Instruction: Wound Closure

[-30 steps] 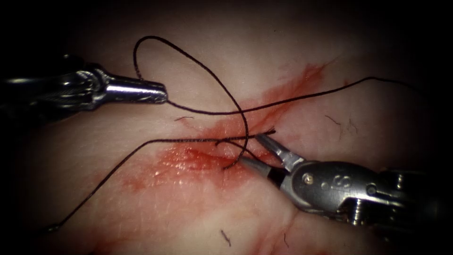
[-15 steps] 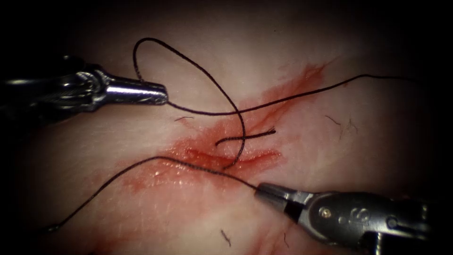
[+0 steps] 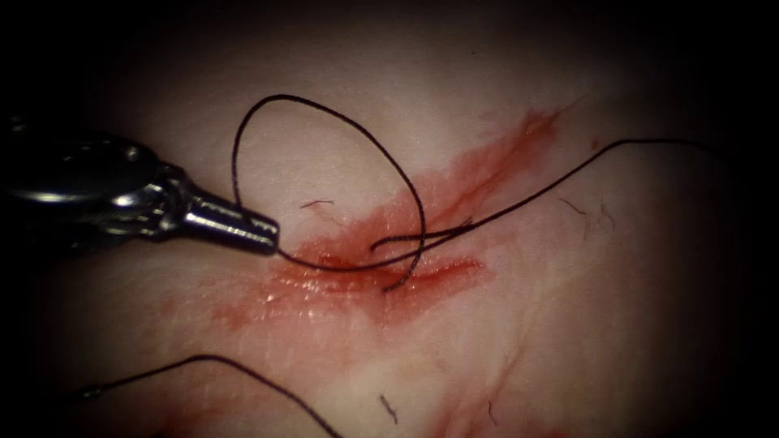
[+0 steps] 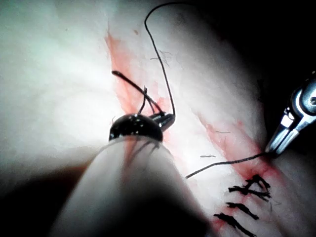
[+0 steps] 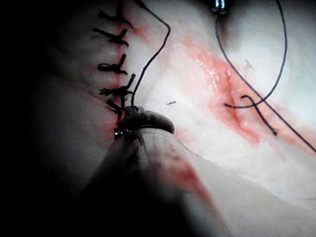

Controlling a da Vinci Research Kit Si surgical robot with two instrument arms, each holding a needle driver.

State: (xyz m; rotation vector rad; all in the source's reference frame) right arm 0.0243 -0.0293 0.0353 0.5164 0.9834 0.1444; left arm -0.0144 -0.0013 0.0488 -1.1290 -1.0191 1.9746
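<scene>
Two claws are gripping the thread point(image 3: 324, 113): the left claw point(image 3: 272, 237) is clamping it shut, the cut point(image 3: 422, 268) lying just beyond its tip; the right claw point(image 4: 272, 147), closed, is drawing its strand away. Tightening probably calls for steady opposing pull.

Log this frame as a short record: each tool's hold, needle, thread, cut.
left tool: shut on the thread, tip left of the cut
right tool: shut on thread beside finished stitches
needle: cannot tell where it is
thread: loop above the cut, strands crossing over it, short free end
tissue: red fluid along the cut
</scene>
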